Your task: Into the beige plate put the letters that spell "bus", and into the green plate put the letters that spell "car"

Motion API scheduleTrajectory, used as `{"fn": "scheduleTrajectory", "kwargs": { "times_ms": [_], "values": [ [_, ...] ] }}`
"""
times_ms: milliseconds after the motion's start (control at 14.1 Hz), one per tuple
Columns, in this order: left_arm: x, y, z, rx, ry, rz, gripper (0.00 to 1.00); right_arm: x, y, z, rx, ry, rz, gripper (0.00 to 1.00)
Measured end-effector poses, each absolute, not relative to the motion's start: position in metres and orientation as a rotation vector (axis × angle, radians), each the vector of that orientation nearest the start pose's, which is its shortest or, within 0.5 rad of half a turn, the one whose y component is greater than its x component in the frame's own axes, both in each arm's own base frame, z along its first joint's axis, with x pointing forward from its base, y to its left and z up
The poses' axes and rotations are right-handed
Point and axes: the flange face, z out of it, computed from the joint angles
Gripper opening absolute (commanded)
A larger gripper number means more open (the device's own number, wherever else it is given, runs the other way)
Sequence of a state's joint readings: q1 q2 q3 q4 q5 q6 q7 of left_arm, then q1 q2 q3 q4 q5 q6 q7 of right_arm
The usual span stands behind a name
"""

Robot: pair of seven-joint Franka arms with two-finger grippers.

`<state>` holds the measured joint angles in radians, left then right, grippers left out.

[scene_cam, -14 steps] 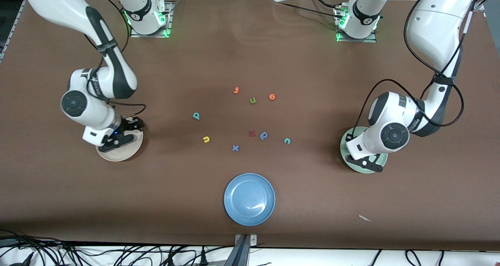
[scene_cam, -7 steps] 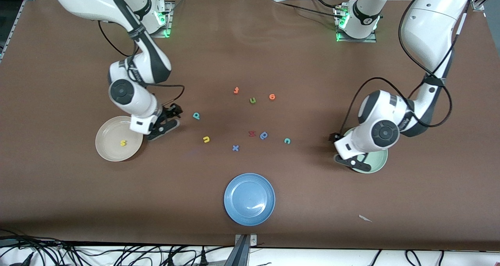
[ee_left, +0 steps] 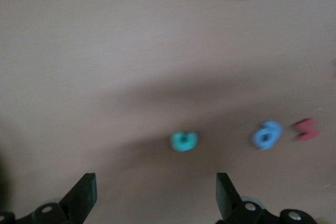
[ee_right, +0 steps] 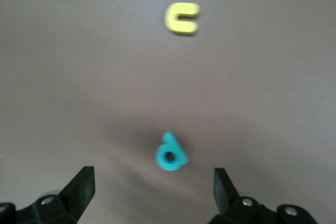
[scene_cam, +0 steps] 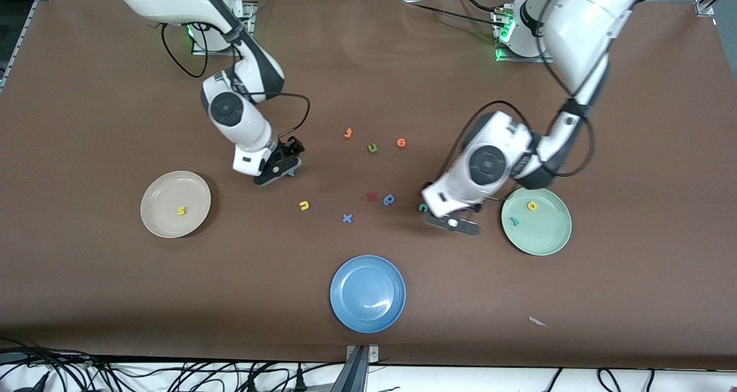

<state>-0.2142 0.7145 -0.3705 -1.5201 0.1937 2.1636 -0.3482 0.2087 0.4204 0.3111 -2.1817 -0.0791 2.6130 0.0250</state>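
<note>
The beige plate (scene_cam: 161, 193) toward the right arm's end holds the yellow s (scene_cam: 181, 210). The green plate (scene_cam: 547, 236) toward the left arm's end holds the yellow a (scene_cam: 532, 206) and the teal r (scene_cam: 514, 221). My right gripper (scene_cam: 277, 169) (ee_right: 152, 190) hangs open over the teal b (ee_right: 170, 153), which is mostly hidden in the front view. The yellow u (scene_cam: 304, 206) (ee_right: 182, 18) lies on the table, nearer the front camera than the b. My left gripper (scene_cam: 454, 221) (ee_left: 155, 198) is open over the teal c (scene_cam: 422, 208) (ee_left: 184, 141).
A blue plate (scene_cam: 367, 293) sits near the table's front edge. Loose letters lie mid-table: orange t (scene_cam: 348, 133), green u (scene_cam: 372, 148), orange e (scene_cam: 401, 143), a red letter (scene_cam: 372, 197), a darker blue letter (scene_cam: 389, 200), a blue x (scene_cam: 346, 218). A paper scrap (scene_cam: 538, 322) lies nearer the front edge than the green plate.
Both arms have swung from their plates toward the middle. The right gripper left the yellow s in the beige plate. The green plate is now uncovered, showing the a and r.
</note>
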Motion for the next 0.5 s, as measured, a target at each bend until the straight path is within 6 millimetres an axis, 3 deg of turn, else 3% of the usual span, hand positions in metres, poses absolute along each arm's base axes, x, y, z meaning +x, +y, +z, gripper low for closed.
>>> {"fn": "scheduleTrajectory", "kwargs": {
  "times_ms": [71, 212, 283, 495],
  "values": [
    [0.611, -0.363, 0.249, -3.188, 0.44, 0.065, 1.0, 0.484, 0.288, 0.204, -2.945, -0.833, -0.024, 0.99],
    [0.608, -0.374, 0.227, -3.206, 0.444, 0.055, 0.96, 0.483, 0.284, 0.198, -2.96, -0.911, -0.031, 0.99],
    [0.609, -0.372, 0.217, -3.206, 0.438, 0.054, 0.83, 0.485, 0.279, 0.195, -2.97, -0.945, -0.036, 0.98],
    [0.62, -0.353, 0.199, -3.175, 0.413, 0.04, 0.79, 0.489, 0.273, 0.188, -2.974, -0.978, -0.052, 0.94]
  ]
}}
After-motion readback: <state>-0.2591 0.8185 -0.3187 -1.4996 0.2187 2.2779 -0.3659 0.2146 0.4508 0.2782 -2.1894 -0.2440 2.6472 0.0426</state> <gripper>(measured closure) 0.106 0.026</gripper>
